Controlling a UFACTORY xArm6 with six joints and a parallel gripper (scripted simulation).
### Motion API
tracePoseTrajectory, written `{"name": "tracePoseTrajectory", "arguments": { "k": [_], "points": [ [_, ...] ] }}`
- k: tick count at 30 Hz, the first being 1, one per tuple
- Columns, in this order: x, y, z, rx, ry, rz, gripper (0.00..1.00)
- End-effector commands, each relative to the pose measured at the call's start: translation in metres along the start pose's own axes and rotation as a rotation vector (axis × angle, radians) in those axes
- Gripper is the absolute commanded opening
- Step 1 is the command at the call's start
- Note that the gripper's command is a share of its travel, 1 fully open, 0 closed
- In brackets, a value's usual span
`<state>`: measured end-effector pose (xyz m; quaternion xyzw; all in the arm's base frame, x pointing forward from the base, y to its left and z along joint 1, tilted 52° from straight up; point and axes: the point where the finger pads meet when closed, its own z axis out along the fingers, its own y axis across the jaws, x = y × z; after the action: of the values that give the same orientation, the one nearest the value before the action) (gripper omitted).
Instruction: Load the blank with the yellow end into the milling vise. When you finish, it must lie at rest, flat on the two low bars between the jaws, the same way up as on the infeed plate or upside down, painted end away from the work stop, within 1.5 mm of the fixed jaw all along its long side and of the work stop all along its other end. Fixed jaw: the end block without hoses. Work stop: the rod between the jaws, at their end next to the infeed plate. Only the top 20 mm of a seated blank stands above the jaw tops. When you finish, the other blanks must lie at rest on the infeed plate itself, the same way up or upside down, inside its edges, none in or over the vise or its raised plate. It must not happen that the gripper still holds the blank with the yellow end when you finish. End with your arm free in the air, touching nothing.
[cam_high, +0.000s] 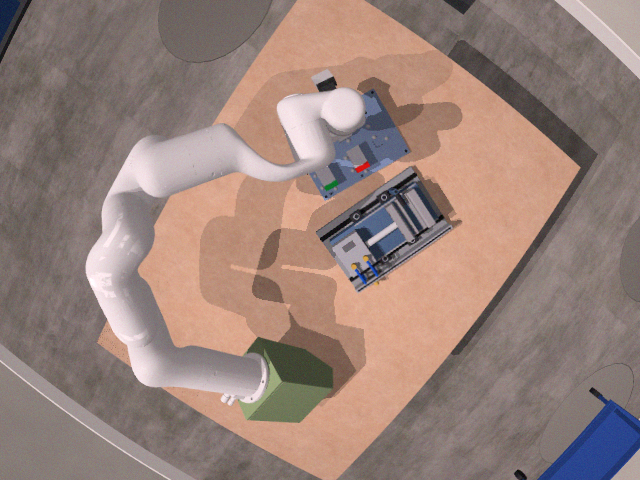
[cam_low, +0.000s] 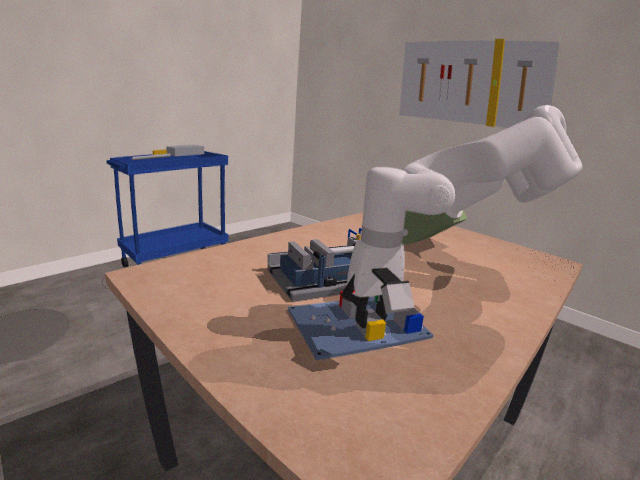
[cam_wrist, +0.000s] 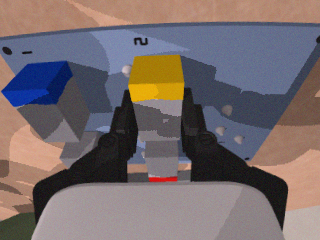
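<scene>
Four blanks are on the infeed plate (cam_high: 390, 139) (cam_low: 330, 341) (cam_wrist: 250, 55), and you have the gripper (cam_low: 372, 316) (cam_wrist: 158, 102) closed on the yellow-ended blank (cam_low: 375, 329) (cam_wrist: 156, 90), one finger along each long side. It looks to be lying at plate level; I can't tell whether any weight is off the plate.

Check your grip height before you lift — only the top strip will stand above the jaws, so low fingertips would foul the fixed jaw (cam_high: 419, 206) (cam_low: 298, 255). If they sit deep, ease off and regrip higher, square to the sides.

Then go straight up, without twisting, until you clear the blue-ended blank (cam_low: 413, 323) (cam_wrist: 45, 90), the red-ended blank (cam_high: 356, 155) (cam_low: 341, 298) (cam_wrist: 162, 155) and the green-ended blank (cam_high: 328, 178) (cam_low: 376, 298) (cam_wrist: 75, 150). A sideways drift could nudge one out of place.

Yellow points away from the milling vise (cam_high: 336, 223) (cam_low: 315, 293), so you'd likely need about half a turn — made up high — to put the plain end toward the work stop, which I can't pick out surely here.
</scene>
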<state>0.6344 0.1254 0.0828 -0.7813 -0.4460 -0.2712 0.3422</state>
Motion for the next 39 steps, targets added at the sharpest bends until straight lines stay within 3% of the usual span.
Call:
{"name": "tracePoseTrajectory", "arguments": {
  "k": [1, 31, 39],
  "points": [
    [0.001, 0.001, -0.002, -0.004, 0.001, -0.001, 0.00],
    [0.001, 0.001, -0.002, -0.004, 0.001, -0.001, 0.00],
    [0.001, 0.001, -0.026, -0.003, 0.001, -0.001, 0.00]
  ]
}}
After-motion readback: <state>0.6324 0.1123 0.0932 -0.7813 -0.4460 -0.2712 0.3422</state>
